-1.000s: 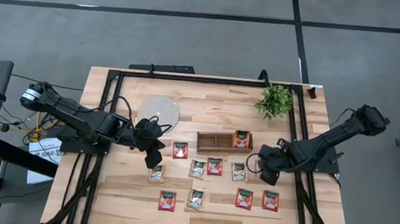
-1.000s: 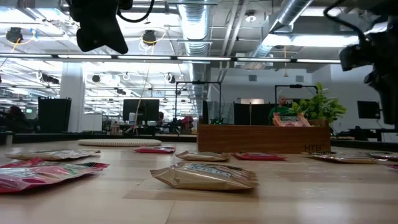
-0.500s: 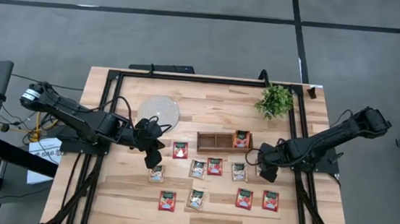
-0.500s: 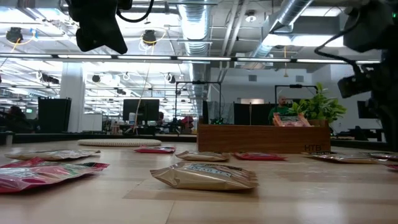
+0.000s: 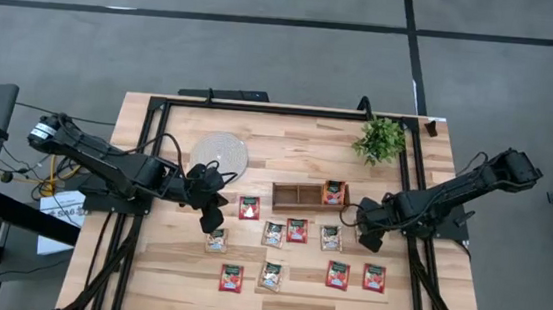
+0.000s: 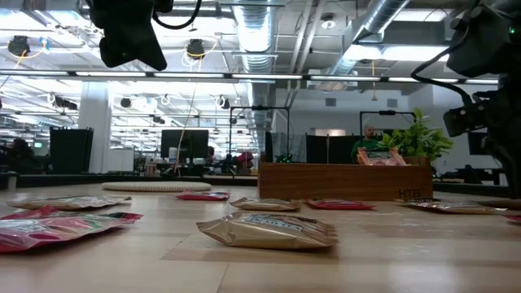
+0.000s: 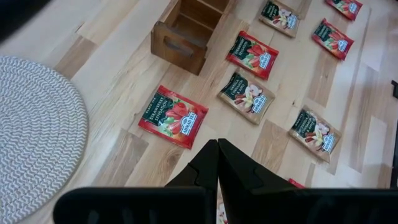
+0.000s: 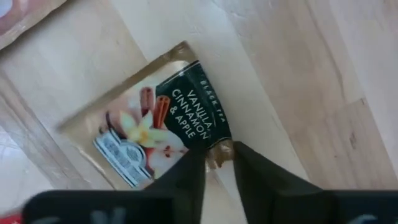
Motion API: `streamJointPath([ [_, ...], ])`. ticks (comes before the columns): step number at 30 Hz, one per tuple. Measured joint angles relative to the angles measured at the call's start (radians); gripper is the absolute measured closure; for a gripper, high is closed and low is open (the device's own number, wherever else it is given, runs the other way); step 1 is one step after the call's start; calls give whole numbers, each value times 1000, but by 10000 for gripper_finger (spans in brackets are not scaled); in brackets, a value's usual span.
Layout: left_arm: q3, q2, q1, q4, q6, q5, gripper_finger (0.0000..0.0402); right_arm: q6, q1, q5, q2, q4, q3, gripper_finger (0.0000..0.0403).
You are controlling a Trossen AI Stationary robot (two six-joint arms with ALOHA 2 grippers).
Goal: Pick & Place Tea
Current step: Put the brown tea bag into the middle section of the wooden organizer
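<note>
Right claw (image 8: pixel 217 157) has narrowed, now pinching the edge of the pale tea packet (image 8: pixel 155 121) beneath it; lift looks imminent

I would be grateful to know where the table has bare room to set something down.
Free patches: the far strip between the round woven mat and the plant, and the near left corner beside the red sachet. It is crowded in front of the wooden tray, where the tea sachets lie in rows and the right tool works.
</note>
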State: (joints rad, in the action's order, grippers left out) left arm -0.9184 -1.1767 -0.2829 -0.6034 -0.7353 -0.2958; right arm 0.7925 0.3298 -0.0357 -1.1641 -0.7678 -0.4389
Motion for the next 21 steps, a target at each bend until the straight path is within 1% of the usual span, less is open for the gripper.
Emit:
streamJointPath([
  [4,0,0,0,0,0,0,401,0,0,1,0,-8,0,388],
  [5,0,0,0,0,-1,0,401,0,0,3,1,-8,0,395],
  [9,0,0,0,0,-2,0,402,22,0,8,2,-17,-5,394],
  [12,0,0,0,2,-2,0,401,28,4,23,0,-55,-20,401],
  [17,0,0,0,26,-2,0,402,39,24,18,0,-125,-78,402],
  [21,0,0,0,52,2,0,401,49,56,12,0,-183,-151,402],
])
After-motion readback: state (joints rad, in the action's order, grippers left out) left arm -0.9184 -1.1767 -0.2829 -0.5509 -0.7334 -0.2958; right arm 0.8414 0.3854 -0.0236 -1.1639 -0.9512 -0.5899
